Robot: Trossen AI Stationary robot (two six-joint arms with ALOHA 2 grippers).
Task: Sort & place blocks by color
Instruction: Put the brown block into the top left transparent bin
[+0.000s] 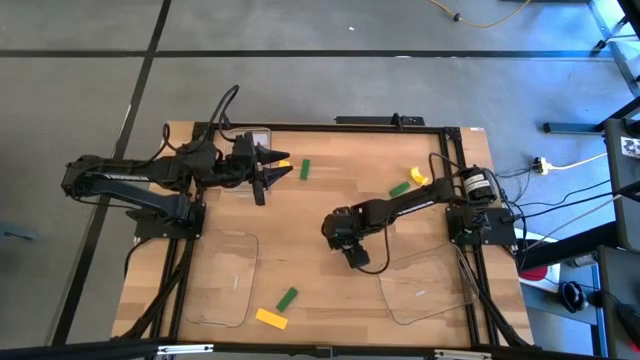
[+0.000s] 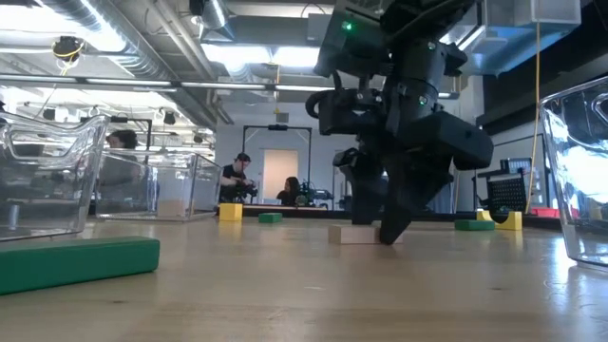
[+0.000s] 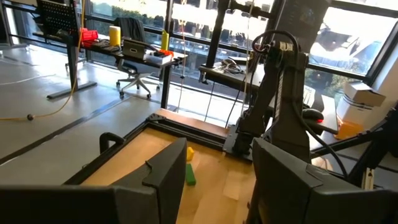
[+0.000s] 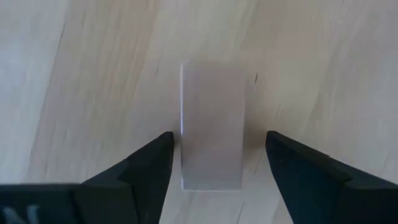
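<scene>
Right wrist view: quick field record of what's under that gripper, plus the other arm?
right gripper: open, low over the table, fingers either side of the block
block: tan wood-coloured block, flat on the table, not gripped
left gripper: open, raised just left of the table's centre

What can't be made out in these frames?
- High view: the tan block is hidden under the right gripper.
- Right wrist view: whether the fingers touch the tan block is unclear.
- Left wrist view: the green block is partly hidden behind the left gripper.
</scene>
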